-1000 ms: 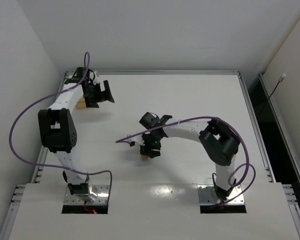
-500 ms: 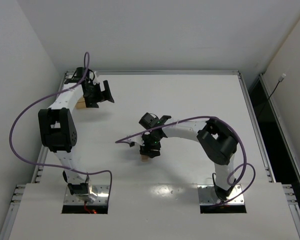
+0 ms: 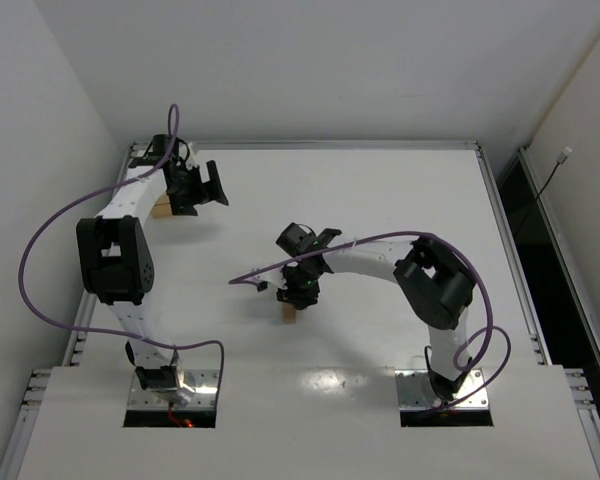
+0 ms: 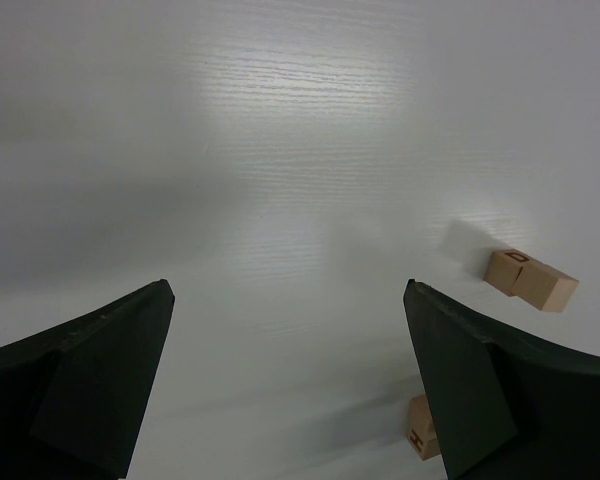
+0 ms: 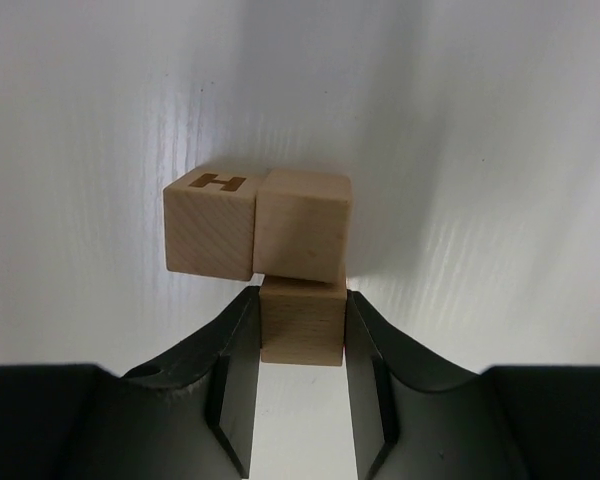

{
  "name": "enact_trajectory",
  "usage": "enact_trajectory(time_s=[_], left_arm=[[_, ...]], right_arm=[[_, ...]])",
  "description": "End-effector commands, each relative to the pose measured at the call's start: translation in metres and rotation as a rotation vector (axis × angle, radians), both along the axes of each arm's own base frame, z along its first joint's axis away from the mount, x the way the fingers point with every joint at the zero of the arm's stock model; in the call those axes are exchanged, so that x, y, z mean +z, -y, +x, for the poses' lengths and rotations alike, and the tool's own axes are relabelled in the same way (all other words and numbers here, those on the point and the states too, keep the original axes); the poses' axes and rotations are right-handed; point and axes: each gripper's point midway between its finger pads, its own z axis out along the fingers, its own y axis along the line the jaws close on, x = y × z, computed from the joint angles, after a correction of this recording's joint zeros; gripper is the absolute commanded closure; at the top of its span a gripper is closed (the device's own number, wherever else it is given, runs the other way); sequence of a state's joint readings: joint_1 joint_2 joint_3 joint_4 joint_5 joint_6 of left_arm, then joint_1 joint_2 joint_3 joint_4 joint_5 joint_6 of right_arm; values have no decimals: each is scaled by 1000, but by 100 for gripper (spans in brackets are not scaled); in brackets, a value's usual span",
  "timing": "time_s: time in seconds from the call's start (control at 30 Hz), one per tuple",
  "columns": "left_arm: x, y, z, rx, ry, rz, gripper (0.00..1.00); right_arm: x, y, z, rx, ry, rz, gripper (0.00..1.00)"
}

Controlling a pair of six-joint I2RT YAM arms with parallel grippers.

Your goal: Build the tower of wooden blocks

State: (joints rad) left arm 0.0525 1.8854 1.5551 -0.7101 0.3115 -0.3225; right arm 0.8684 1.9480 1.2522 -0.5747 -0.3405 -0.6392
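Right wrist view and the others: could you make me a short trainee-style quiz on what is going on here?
1. True or false: the left gripper is gripping something.
2. Which letter marks the lettered wood block ahead of the right gripper? A) H B) T C) X
3. Fill in: the right gripper is shut on a ____.
Key: 1 false, it is open and empty; 2 A; 3 wood block, clamped between its fingers.

The right arm (image 3: 370, 262) has just closed its gripper on the wood block (image 5: 301, 325).
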Motion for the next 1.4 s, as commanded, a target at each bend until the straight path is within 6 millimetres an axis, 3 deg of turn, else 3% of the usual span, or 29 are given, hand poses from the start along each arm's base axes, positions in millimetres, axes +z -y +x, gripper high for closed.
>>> enact_trajectory(time_s=[0.0, 0.03, 0.07, 0.17, 0.2, 0.23, 0.37, 0.53, 0.6, 0.63, 0.83, 0.9, 1.03, 1.2, 1.27, 1.37], left_arm=[[3, -5, 6, 6, 15, -7, 0], [3, -4, 6, 14, 13, -12, 0], [3, -8, 6, 36, 16, 2, 0], [-3, -14, 0, 83, -8, 26, 0], [-1, -22, 1, 116, -3, 63, 0], [-2, -20, 1, 114, -3, 76, 0], [-2, -22, -1, 135, -5, 106, 0], [3, -16, -1, 123, 16, 114, 0], [7, -16, 1, 123, 25, 113, 0], [7, -16, 1, 123, 25, 113, 0], [6, -20, 1, 125, 27, 136, 0], [6, -21, 1, 130, 27, 144, 0], [6, -21, 1, 130, 27, 144, 0], [-2, -23, -1, 126, 10, 157, 0], [-6, -23, -1, 125, 1, 157, 0], [-9, -23, -1, 124, -8, 158, 0]], right_arm=[[28, -11, 2, 11, 22, 54, 100], [32, -10, -2, 1, 4, 55, 100], [49, -14, 1, -14, 17, 79, 100], [66, -3, -10, -110, -90, 22, 100], [78, -7, -2, -144, -101, 20, 100], [76, 7, -11, -199, -188, -50, 100], [101, 18, 3, -352, -184, -47, 100], [131, 30, 68, -662, -1, 2, 100], [128, 39, 92, -772, 64, -26, 100], [136, 42, 108, -823, 81, 0, 100], [163, 45, 165, -1033, 145, 108, 100], [171, 42, 176, -1074, 165, 132, 100], [166, 45, 191, -1188, 170, 130, 100], [161, 40, 192, -1291, 166, 132, 100], [160, 36, 187, -1331, 163, 131, 100], [142, 36, 176, -1392, 122, 97, 100]])
